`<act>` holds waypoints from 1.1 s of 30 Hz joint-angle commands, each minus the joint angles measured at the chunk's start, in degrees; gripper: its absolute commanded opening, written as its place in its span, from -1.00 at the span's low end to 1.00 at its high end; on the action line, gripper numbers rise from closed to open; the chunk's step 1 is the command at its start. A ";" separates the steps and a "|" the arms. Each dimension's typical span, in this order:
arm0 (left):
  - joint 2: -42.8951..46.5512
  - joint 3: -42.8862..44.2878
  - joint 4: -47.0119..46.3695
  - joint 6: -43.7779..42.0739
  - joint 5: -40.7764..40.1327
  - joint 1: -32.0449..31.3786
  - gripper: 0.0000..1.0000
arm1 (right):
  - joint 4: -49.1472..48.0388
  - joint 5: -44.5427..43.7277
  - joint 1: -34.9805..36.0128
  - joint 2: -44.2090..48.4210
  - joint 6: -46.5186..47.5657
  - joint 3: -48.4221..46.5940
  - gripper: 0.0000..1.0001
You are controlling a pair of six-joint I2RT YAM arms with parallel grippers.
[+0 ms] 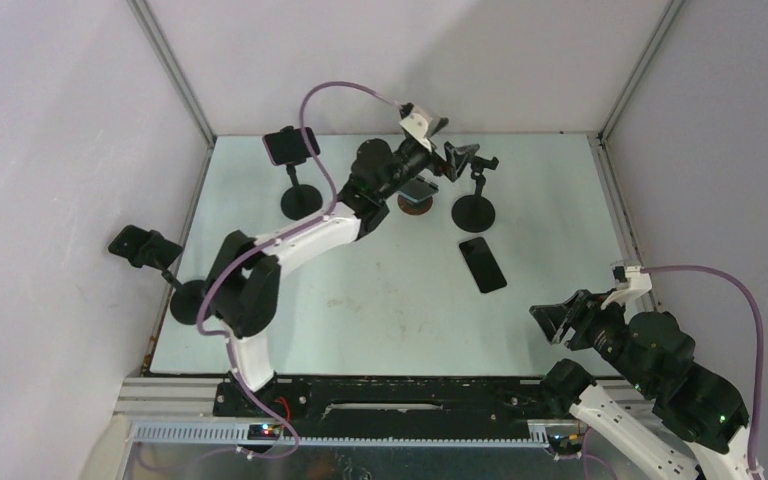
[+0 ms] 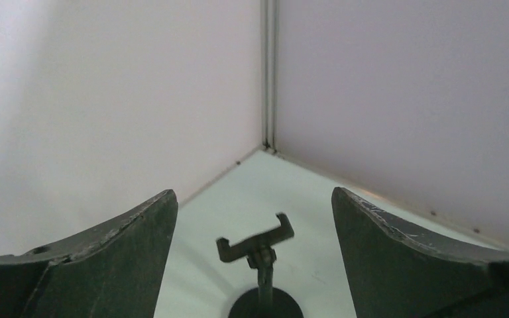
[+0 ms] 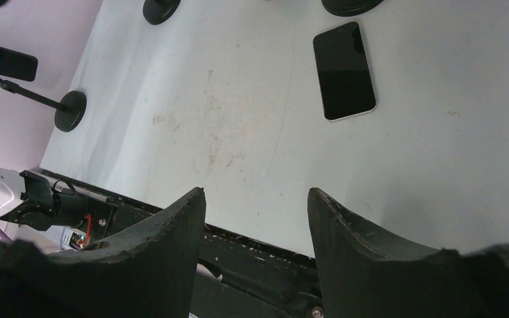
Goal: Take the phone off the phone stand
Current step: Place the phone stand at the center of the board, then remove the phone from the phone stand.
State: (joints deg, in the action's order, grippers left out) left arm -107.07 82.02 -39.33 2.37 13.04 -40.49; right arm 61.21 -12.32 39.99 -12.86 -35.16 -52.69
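A phone (image 1: 290, 146) with a pinkish edge sits in a black stand (image 1: 300, 200) at the back left. My left gripper (image 1: 448, 152) is open and empty at the back centre, well right of that phone. It faces an empty stand clamp (image 2: 255, 242), which also shows from above (image 1: 472, 160) on a round base (image 1: 474, 212). Another phone (image 1: 421, 189) shows partly under the left wrist, over a brown disc (image 1: 416, 204). A black phone (image 1: 482, 264) lies flat on the table, also in the right wrist view (image 3: 343, 71). My right gripper (image 1: 558, 322) is open and empty at the front right.
A further black stand (image 1: 145, 246) with a round base (image 1: 189, 301) stands by the left wall, and it shows in the right wrist view (image 3: 10, 63). It holds a phone. White walls close the table's back and sides. The black front rail (image 3: 252, 255) lies under my right gripper.
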 commanded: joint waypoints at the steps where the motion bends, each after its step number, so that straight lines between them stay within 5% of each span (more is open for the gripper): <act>1: 7.04 -0.23 5.23 -0.76 -6.98 -0.02 0.90 | -1.03 -1.35 -0.16 0.10 0.58 0.24 0.21; 14: 16.20 -2.21 28.13 -2.95 -13.86 1.61 0.99 | -1.14 -1.28 -0.13 -1.13 0.70 0.48 0.21; 25: 19.26 -3.92 43.50 -8.18 -9.44 7.26 0.99 | -0.74 -1.19 -0.19 -3.35 0.38 0.48 0.20; 33: 15.44 -3.44 45.58 -7.78 -2.49 11.56 0.99 | -0.74 -1.09 -0.23 -3.48 0.60 0.48 0.20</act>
State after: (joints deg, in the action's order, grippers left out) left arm -90.65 77.97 4.89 -4.10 4.93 -30.35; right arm 61.25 -12.51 39.66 -15.49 -35.16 -52.27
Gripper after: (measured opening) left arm 0.996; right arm 0.602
